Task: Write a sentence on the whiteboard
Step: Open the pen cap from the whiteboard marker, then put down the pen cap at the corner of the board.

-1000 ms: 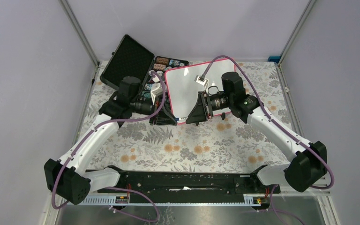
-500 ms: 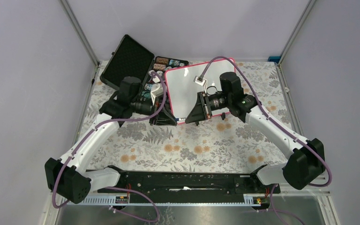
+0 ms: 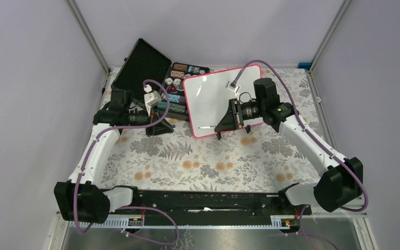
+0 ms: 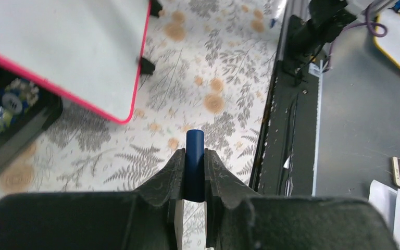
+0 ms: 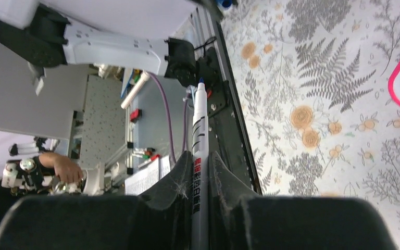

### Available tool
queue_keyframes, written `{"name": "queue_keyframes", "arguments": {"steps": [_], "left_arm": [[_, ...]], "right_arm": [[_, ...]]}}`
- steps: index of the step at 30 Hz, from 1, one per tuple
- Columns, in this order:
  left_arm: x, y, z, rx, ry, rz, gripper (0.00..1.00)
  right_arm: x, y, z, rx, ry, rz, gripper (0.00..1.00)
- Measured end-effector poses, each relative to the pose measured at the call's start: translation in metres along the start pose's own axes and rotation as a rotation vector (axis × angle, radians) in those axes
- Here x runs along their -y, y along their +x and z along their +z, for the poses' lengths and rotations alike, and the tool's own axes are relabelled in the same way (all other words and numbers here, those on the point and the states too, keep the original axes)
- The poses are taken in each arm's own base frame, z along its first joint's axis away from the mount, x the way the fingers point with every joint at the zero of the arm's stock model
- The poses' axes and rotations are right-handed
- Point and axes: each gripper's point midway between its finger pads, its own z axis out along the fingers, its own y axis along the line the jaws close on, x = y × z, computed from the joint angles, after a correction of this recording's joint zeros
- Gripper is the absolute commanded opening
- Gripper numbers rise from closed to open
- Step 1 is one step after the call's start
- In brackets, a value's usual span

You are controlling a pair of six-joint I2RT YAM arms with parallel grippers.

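Top view: whiteboard (image 3: 211, 99) on the floral surface (image 3: 203, 161), just beside the chip case (image 3: 151, 65), little if anything written on it; risk judged: right gripper (image 3: 220, 130), at its near edge, might shove the light whiteboard rather than mark it; left gripper (image 3: 165, 126) apart from the whiteboard, beside the case.

Left wrist view: jaws nearly closed, pinching a dark blue cap (image 4: 194, 161); a slack pinch could drop it.

Right wrist view: jaws clamped on a marker (image 5: 198, 156), tip bare, the whiteboard's pink corner off to one side; held at a poor angle, it would likely skid or leave no line.
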Motion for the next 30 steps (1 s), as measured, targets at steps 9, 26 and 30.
{"name": "queue_keyframes", "arguments": {"steps": [9, 26, 30], "left_arm": [[-0.052, 0.085, -0.025, -0.216, -0.217, 0.004, 0.01], [-0.125, 0.223, -0.065, -0.651, -0.621, 0.093, 0.34], [-0.134, 0.228, -0.064, -0.695, -0.641, 0.115, 0.47]], "right_arm": [[0.031, 0.015, -0.011, -0.064, 0.208, -0.083, 0.0], [0.084, 0.026, -0.026, -0.109, 0.463, -0.194, 0.0], [0.087, 0.029, -0.027, -0.115, 0.474, -0.196, 0.0]]}}
